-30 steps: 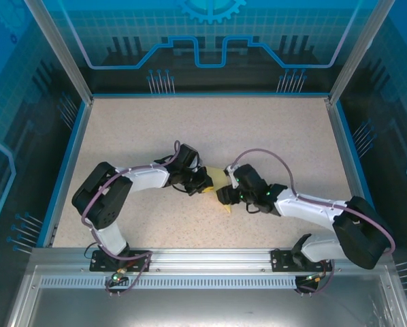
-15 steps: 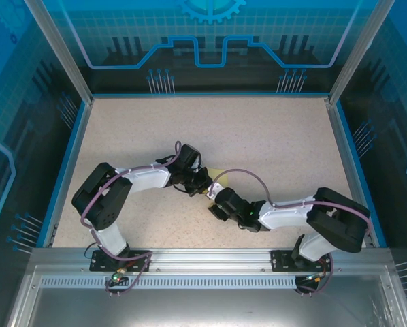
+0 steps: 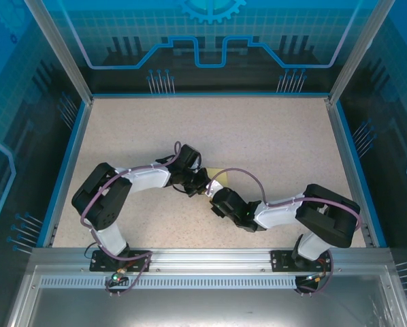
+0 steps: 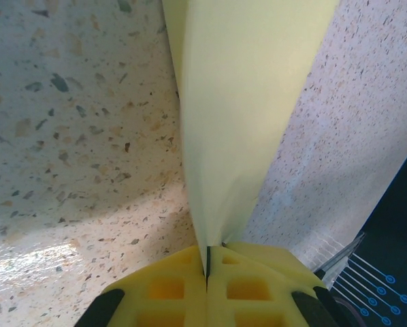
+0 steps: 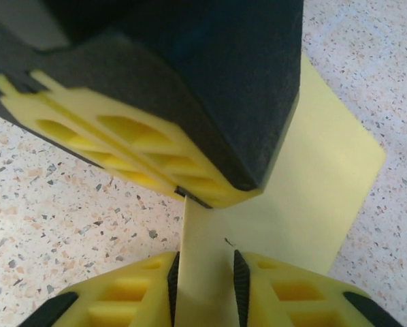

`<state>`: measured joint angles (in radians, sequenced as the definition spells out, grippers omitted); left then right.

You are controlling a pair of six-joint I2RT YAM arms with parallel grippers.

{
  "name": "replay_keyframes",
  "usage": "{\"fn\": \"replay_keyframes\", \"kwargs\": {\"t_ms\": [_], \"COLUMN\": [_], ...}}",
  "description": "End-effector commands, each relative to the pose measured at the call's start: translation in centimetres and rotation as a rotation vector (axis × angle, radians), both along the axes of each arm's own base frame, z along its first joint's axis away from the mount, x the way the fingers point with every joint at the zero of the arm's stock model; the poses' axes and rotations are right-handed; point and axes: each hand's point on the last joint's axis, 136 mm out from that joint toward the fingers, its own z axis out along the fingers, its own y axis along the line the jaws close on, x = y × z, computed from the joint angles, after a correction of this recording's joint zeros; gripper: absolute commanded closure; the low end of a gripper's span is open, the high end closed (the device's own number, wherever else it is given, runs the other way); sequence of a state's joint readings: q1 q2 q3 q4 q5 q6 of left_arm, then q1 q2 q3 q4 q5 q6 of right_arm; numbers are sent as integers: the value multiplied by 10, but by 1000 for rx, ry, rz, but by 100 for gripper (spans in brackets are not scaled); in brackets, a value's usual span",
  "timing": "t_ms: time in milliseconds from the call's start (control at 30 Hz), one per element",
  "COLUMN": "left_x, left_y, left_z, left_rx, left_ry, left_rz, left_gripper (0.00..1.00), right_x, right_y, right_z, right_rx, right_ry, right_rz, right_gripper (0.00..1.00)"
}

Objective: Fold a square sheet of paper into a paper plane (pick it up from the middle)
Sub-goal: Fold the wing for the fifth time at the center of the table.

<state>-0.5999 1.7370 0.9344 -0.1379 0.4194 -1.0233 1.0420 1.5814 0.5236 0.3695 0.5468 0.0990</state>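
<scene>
Thin pale yellow folded paper sheet [image 4: 244, 102]: clamped in L gripper [image 4: 207, 264]; strip also sits btwn R gripper [image 5: 205, 272] jaws, grip can't be told.

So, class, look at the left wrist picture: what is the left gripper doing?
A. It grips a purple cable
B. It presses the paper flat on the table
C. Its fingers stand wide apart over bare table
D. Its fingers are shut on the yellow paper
D: the left gripper has its two yellow fingers pressed together on an edge of the yellow paper, which extends away from them above the speckled table.
</scene>
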Motion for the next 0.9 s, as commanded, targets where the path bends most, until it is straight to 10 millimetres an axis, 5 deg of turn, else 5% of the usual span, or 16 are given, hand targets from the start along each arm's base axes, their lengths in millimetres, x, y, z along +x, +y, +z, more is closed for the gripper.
{"fn": "replay_keyframes", "kwargs": {"t_ms": [0,233,400,600,867], "left_x": [2,3,6,19,24], "left_y": [-3,-3,0,25,60], "left_z": [20,23,25,35,47], "left_rx": [-3,-2,8,38,50], "left_ry": [-19,-22,-33,-64,-130], "left_rz": [9,9,18,71,154], "left_gripper": [96,96,91,65,43], "right_x": [2,6,6,-1,-8], "right_y": [1,-3,-3,1,6], "right_z": [-1,-5,-5,-4,-4], "right_rx": [-4,-17,8,122,308], "right_ry": [-19,-15,9,101,276], "right_rz": [-9,-22,-20,6,17], "right_gripper": [72,72,85,88,89]}}
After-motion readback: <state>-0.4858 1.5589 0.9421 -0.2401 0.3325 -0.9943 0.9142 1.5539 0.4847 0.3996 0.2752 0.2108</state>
